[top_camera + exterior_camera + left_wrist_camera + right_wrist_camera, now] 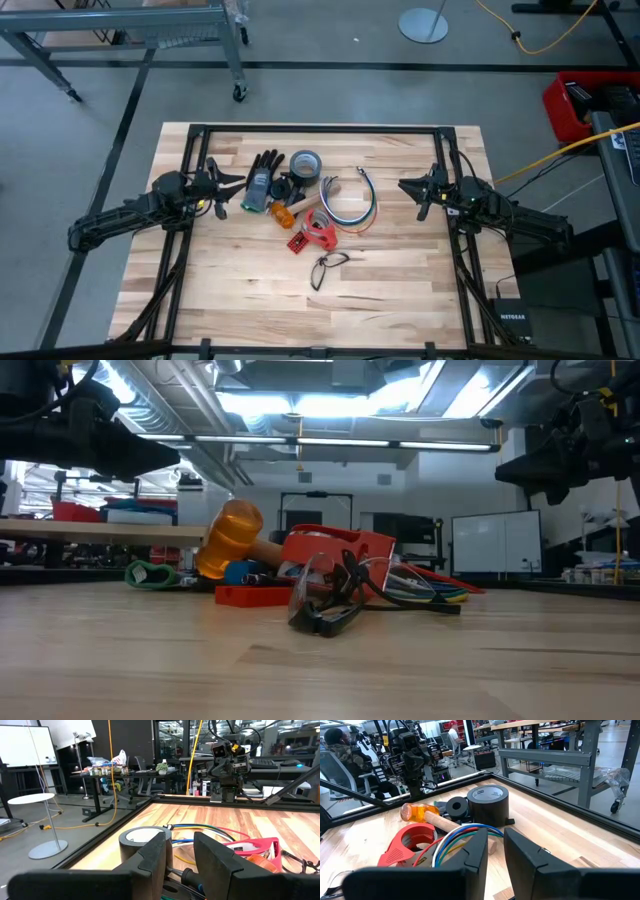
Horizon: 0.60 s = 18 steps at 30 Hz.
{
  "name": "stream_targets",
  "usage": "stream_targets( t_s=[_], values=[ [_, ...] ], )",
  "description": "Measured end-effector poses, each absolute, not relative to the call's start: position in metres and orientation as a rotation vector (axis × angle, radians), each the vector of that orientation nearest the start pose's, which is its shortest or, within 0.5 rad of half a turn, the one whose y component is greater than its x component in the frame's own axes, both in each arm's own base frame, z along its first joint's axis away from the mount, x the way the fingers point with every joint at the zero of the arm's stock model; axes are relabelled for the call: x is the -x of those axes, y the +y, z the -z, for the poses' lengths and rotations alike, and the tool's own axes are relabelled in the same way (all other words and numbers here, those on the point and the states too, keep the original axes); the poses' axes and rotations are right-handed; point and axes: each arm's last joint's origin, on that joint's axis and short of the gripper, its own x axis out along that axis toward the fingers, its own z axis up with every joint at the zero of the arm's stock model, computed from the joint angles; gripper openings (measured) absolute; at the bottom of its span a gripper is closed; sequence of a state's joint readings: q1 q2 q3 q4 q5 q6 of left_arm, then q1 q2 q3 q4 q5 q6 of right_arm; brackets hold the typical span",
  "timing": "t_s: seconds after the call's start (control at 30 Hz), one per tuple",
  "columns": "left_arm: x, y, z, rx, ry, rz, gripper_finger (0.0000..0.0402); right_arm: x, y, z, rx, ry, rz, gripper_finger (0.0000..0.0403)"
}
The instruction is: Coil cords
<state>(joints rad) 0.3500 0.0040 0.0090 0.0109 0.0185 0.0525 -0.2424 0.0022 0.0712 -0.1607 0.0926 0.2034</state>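
The cords are thin blue, white and red cables bent in a loose loop, lying flat on the wooden table right of centre. They also show in the right wrist view, the left wrist view and the low view. My left gripper hovers open at the table's left, beside a black glove, and touches nothing. My right gripper hovers open to the right of the cords, pointing at them, and is empty.
Left of the cords lie a grey duct tape roll, a black glove, a hammer with an orange head, a red tape dispenser and safety glasses. Bare wood lies toward the near edge.
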Motion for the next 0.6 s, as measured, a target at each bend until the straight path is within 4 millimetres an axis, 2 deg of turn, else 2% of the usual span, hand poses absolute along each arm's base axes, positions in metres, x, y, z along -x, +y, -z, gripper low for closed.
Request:
stream_targets(
  t_s=[0.07,0.17,0.3,0.47,0.6],
  values=[
    [-0.092,0.033,-0.167,-0.055,-0.007,-0.332,0.0093,-0.089,-0.025,-0.173,-0.220,0.042,0.342,0.0067],
    [-0.092,0.033,-0.167,-0.055,-0.007,-0.332,0.0093,-0.091,-0.024,-0.176,-0.355,-0.026,0.296,0.0067],
    [-0.092,0.033,-0.167,-0.059,-0.006,-0.332,0.0093,-0.090,-0.022,-0.191,-0.473,-0.178,0.214,0.0067],
    [-0.092,0.033,-0.167,-0.078,-0.004,-0.332,0.0093,-0.090,-0.020,-0.197,-0.491,-0.220,0.114,0.0067],
    [-0.092,0.033,-0.167,-0.030,-0.012,-0.332,0.0093,-0.090,-0.020,-0.198,-0.496,-0.225,0.124,0.0067]
  ],
)
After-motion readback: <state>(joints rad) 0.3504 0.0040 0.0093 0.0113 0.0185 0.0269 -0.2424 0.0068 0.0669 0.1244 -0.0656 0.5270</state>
